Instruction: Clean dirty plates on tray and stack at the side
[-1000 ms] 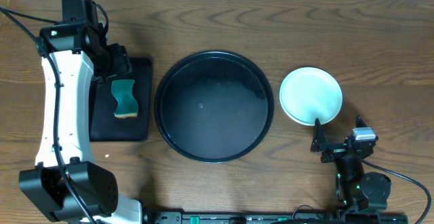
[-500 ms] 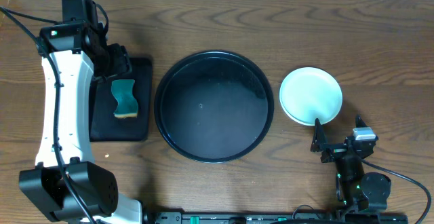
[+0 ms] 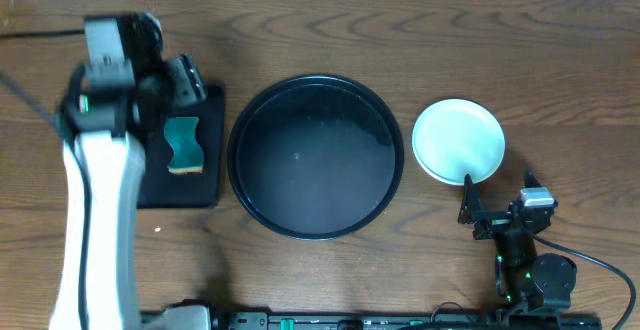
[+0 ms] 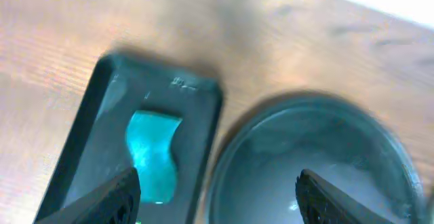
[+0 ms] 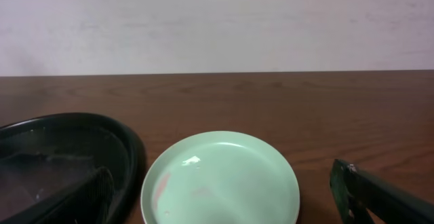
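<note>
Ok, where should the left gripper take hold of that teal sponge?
Likely from straight above, fingers closing across the sponge at its narrow waist. It lies flat in the rectangular tray, whose rim blocks a side approach, and its wavy long edges dip inward mid-length. The left gripper is open.

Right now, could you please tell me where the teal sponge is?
In the overhead view, the teal sponge lies in the rectangular black tray at the table's left, beside the large round tray.
</note>
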